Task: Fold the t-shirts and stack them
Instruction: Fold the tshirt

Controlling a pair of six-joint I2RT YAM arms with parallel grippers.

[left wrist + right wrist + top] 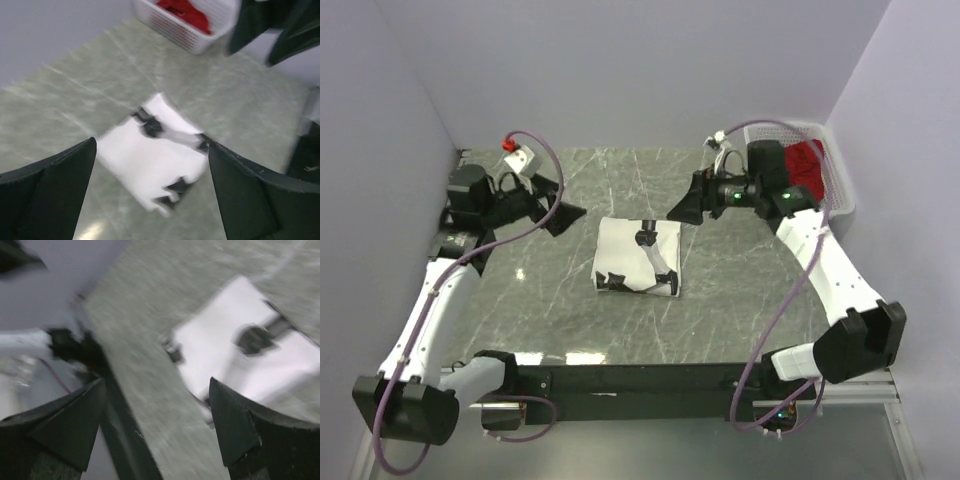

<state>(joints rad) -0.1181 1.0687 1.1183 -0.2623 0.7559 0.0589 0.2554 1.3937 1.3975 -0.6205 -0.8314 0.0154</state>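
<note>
The arm bases sit along the near edge of the counter [740, 320]. Past them, around the middle of the counter, the white t-shirt [635, 258] lies folded into a flat, roughly square packet. Black printed marks show on its top face, and nothing rests on it.

Farther back, the two tools hang above the counter on either side of the shirt, and neither touches the cloth. The left tool [563, 202] is toward the left edge, its fingers spread wide with nothing between them. The right tool [686, 203] is just past the shirt's far right corner, also spread wide and empty. A purple cable [527, 132] loops over each arm.

In the far right corner stands a white slotted basket [842, 195] with the red t-shirt [807, 165] bunched inside, partly hidden by the right arm's wrist. Near the far left corner is a small white-and-red piece [518, 155]; I cannot tell what it is.
</note>
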